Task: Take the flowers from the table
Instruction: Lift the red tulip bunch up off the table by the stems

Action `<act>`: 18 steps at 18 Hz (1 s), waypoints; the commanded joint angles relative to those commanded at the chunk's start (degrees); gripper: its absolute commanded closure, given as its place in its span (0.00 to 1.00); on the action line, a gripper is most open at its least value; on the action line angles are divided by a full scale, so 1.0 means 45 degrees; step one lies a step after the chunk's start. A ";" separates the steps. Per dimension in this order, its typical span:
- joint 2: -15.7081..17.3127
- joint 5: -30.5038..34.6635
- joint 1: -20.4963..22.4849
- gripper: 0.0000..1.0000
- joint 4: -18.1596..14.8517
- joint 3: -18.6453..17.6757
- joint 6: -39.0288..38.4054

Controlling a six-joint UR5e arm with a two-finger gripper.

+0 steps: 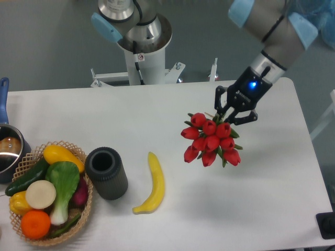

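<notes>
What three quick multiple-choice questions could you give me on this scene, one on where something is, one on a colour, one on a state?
1. Where does the banana lie?
A. In the basket
B. On the table, right of the dark cylinder
C. In the pot

2. What colour are the flowers' buds?
A. Red
B. White
C. Purple

3. What is the hand doing?
A. Hanging open over the basket
B. Gripping the banana
C. Holding the flowers by the stems

Answers: 1 B, it rests on the table beside the cylinder. 2 A, the buds are plainly red. 3 C, the fingers close on the stems, with the buds hanging below.
</notes>
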 joint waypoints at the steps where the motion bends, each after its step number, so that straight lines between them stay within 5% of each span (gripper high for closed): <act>1: 0.0157 -0.0547 -0.0020 0.82 0.0019 0.0019 -0.0216; 10: 0.0530 -0.4162 -0.0430 0.82 0.0117 0.0234 -0.1058; 18: 0.0373 -0.5181 -0.0703 0.81 0.0312 -0.0019 -0.1058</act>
